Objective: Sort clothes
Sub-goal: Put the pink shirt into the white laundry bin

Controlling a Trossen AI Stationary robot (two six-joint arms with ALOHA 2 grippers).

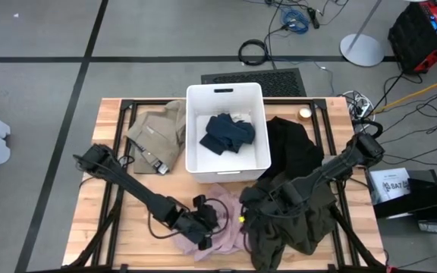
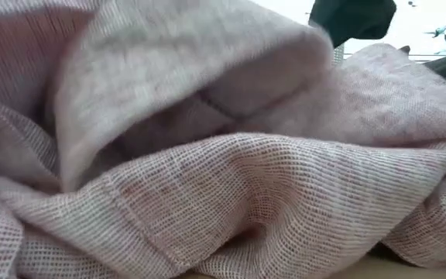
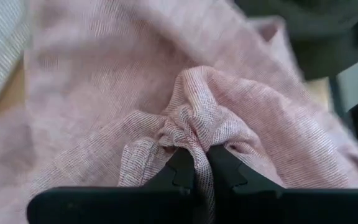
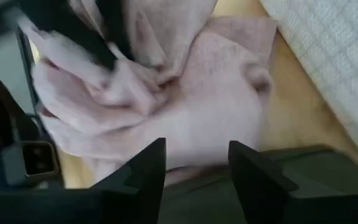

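Note:
The pale pink garment (image 1: 220,220) lies crumpled on the table near its front edge and fills the low view (image 2: 207,170). My left gripper (image 1: 203,227) is shut on it. My right gripper (image 4: 197,163) is open and empty. It hovers at the edge of the dark olive green garment (image 1: 294,220), facing the pink garment (image 4: 185,118). The navy blue garment (image 1: 228,134) lies in the white bin (image 1: 196,163). The tan khaki garment (image 1: 158,133) lies left of the bin. The black garment (image 1: 290,144) lies right of it. My left gripper pinches a bunched-up fold (image 3: 194,140) of the pink garment between its two fingers (image 3: 180,171). Several gathered layers stand up as a wrinkled ridge just ahead of the fingertips. The cloth around the fold is slack, and the rest of the garment lies on the table.
The white bin stands at the table's far middle, and its wall shows in the right wrist view (image 4: 334,62). The two arms are close together over the front middle of the table. Bare wood (image 1: 97,227) shows at the front left.

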